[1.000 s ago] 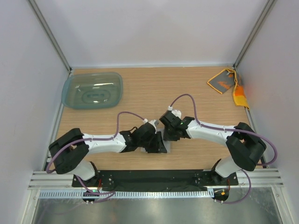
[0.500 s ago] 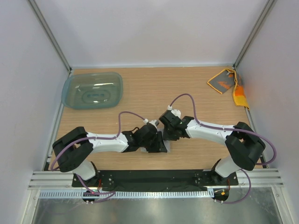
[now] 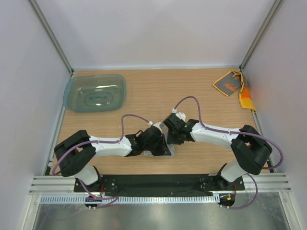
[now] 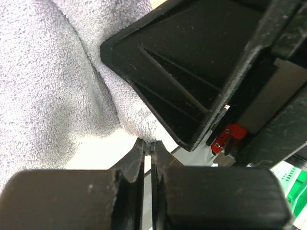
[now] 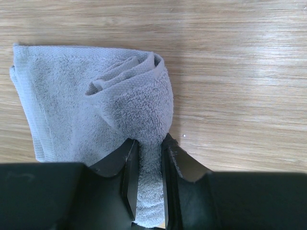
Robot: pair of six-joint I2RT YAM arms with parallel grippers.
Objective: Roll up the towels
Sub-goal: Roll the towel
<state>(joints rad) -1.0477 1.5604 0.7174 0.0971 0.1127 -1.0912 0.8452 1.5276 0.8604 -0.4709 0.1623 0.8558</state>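
Near the front edge of the table [image 3: 144, 98], the right gripper [image 5: 149, 148] pinches the grey towel [image 5: 72, 105]. Its half-made roll points straight out from the fingers. The left gripper [image 4: 148, 148] is squeezed closed at the towel's edge. Beyond is bare wood, then the teal tub [image 3: 95, 92] far left and the orange towel [image 3: 229, 85] far right by the wall.

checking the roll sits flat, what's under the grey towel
Bare wooden table shows beside the grey towel, which lies on it, partly rolled, one fold pinched by the right gripper. Nothing pokes out at its visible edges; whatever is beneath is covered by the cloth.
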